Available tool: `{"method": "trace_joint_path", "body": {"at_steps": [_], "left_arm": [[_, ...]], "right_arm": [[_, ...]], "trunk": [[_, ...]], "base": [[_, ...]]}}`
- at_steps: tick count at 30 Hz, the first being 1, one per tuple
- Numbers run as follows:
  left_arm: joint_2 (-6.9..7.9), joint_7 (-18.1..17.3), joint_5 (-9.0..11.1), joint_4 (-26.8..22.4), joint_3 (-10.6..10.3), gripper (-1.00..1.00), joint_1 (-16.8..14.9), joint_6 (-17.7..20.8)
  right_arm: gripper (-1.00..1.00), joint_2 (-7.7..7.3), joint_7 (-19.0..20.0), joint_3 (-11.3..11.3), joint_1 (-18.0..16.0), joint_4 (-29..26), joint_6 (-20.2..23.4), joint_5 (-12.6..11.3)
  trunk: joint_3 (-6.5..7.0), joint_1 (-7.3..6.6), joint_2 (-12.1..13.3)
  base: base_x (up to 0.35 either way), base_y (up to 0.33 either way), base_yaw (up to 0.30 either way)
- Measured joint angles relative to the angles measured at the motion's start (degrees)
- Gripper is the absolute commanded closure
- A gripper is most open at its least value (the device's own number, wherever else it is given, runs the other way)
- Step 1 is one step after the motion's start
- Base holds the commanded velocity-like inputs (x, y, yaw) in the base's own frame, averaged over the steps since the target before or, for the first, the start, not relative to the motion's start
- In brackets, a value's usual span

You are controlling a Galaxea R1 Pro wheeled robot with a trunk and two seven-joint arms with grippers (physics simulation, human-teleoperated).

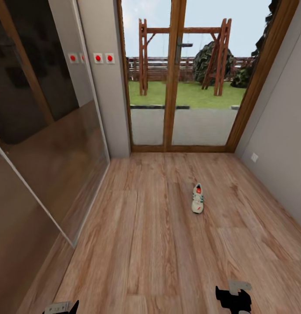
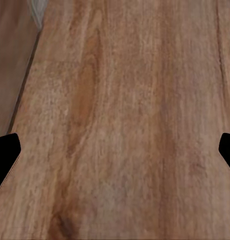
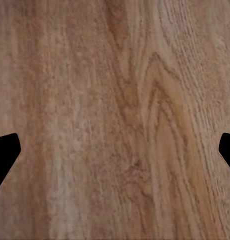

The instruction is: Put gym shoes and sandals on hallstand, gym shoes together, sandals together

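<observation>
At the left of the head view a glossy dark sliding wardrobe door (image 1: 45, 144) runs along the wall, and the left claw (image 2: 115, 150) hangs released over the corridor floor (image 1: 137, 244), its fingertips (image 2: 5, 155) wide apart. Just right of centre one gym shoe (image 1: 197, 198) lies alone on the planks, below the glazed wooden door (image 1: 174, 74). At the lower right the right claw (image 3: 115, 150) is likewise released above bare planks.

Light brown wood-grain plank floor (image 2: 124, 120) lies beneath the left gripper (image 2: 115, 152), whose black fingertips (image 2: 5, 152) stand wide apart.
</observation>
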Motion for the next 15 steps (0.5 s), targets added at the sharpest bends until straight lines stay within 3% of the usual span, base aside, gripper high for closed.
{"method": "trace_joint_path", "body": {"at_steps": [11,15], "left_arm": [[-0.05,0.1,0.1,0.0,0.2,-1.0,0.0,0.1],[-2.39,1.3,0.3,-1.1,0.1,-1.0,-0.4,0.2]], "right_arm": [[-1.0,0.02,0.0,0.0,0.0,0.0,0.0,0.0],[-1.0,0.04,0.0,0.0,0.0,0.0,0.0,0.0]], "trunk": [[0.0,0.0,0.0],[0.0,0.0,0.0]], "base": [[0.339,0.0,0.0],[0.339,0.0,0.0]]}}
